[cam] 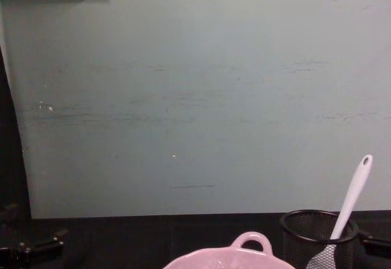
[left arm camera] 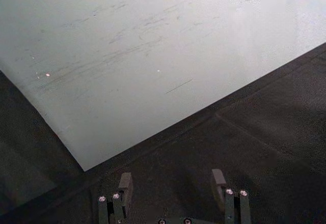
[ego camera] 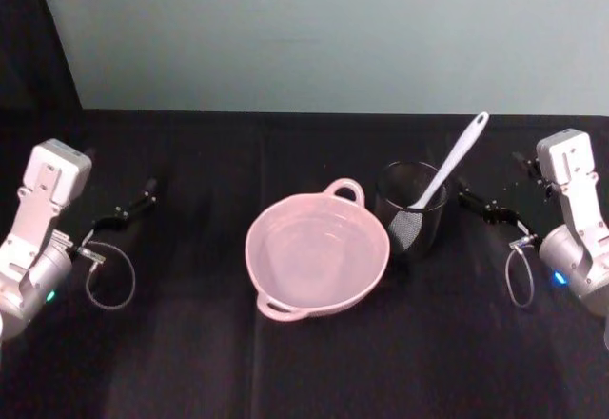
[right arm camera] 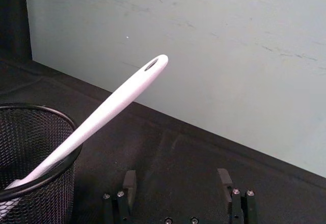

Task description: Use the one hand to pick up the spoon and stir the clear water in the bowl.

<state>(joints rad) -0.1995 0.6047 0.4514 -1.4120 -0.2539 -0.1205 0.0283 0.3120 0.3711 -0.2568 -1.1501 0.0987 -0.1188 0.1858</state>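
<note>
Desk [ego camera: 190, 362] draped in black cloth, seen from the head camera, against a pale green wall [ego camera: 333, 29]. The pink bowl [ego camera: 317, 254] sits near the desk's middle, one loop handle toward the wall, clear water inside. Just beside it, toward the right edge, stands a black mesh cup [ego camera: 411, 208]; the white spoon [ego camera: 440, 183] stands in it, blade down, handle leaning up and toward the right. The left gripper [ego camera: 147, 193] hovers near the left edge, well apart from the bowl. The right gripper [ego camera: 473, 200] hovers near the right edge, near the cup but not touching it.

Left wrist view: the left gripper's two black fingers [left arm camera: 124, 184] stand apart, released, with nothing between them, over bare black cloth.

Right wrist view: the right gripper's fingers [right arm camera: 129, 182] are likewise spread and empty. The mesh cup rises beside them, and the spoon handle, with a hole at its tip, slants up out of it.

Chest view: the bowl's rim and loop handle show at the bottom edge, with the cup and leaning spoon to its right.
</note>
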